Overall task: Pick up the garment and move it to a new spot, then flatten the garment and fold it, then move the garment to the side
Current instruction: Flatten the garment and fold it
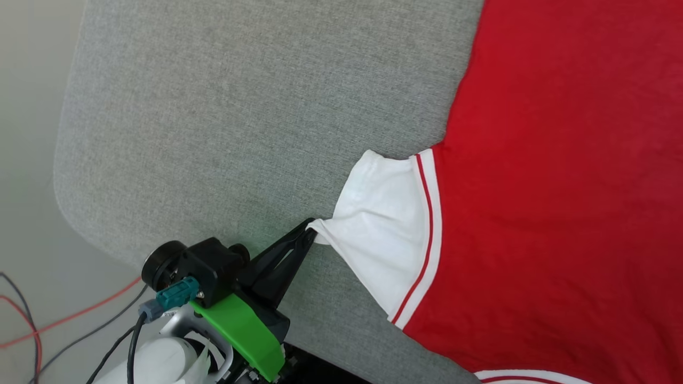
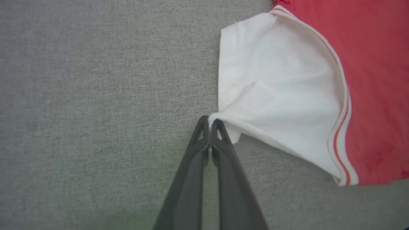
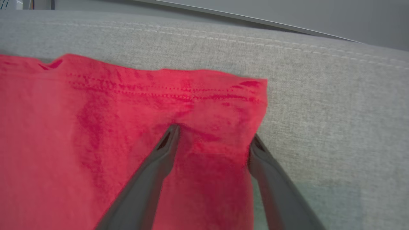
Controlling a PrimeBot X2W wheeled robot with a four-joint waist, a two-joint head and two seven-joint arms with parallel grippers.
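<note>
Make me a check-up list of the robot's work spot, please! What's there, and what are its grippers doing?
Surface: grey fabric surface, rounded corner, stitched seam along one edge.
Job's things: garment, red, lying spread out; its white sleeve is pulled to a point.
Clutter: nothing seen.
Grippers: left gripper shut on the sleeve's corner; right gripper open, one finger on the red hem corner, the other at the cloth's edge.
Cables: red and dark cables lie off the surface's corner; a black one runs to the left arm.
Surroundings: pale floor beside the surface.
</note>
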